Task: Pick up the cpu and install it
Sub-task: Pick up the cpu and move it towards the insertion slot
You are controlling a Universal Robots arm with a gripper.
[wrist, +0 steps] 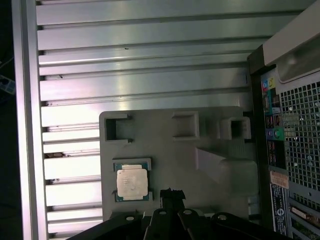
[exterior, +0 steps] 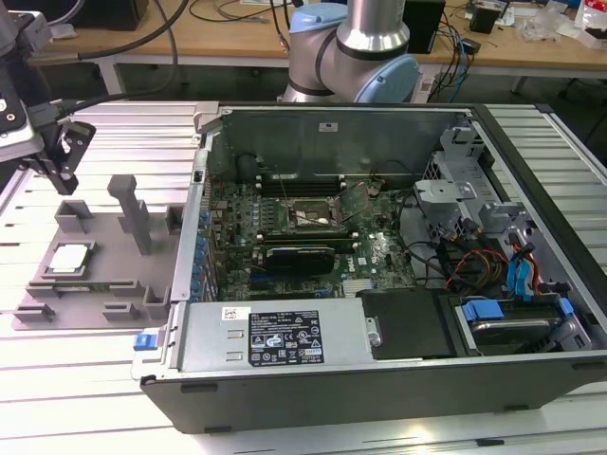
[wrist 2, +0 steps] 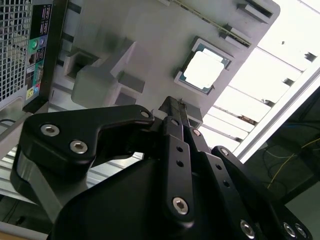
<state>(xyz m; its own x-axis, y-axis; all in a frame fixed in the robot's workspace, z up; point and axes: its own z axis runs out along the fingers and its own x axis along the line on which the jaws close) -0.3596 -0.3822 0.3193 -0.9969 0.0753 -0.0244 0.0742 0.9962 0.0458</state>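
The cpu (exterior: 71, 258), a flat square chip with a silvery top, lies in a recess of the grey holder block (exterior: 100, 284) on the slatted table, at the exterior view's left of the open computer case. Both wrist views show the cpu (wrist 2: 206, 70) (wrist: 132, 182) from above, resting in its recess. My gripper (exterior: 65, 182) hangs above the holder's far end, a short way from the chip. Its black fingertips (wrist 2: 175, 104) (wrist: 171, 193) sit pressed together with nothing between them. Inside the case, the motherboard socket (exterior: 313, 216) lies open to view.
The grey holder has upright posts (exterior: 130, 210) and several empty pockets near the chip. The open case wall (exterior: 194, 237) stands just beside the holder. Cables, a drive cage (exterior: 455, 180) and a power supply (exterior: 275, 334) crowd the case. The arm's base (exterior: 356, 57) rises behind it.
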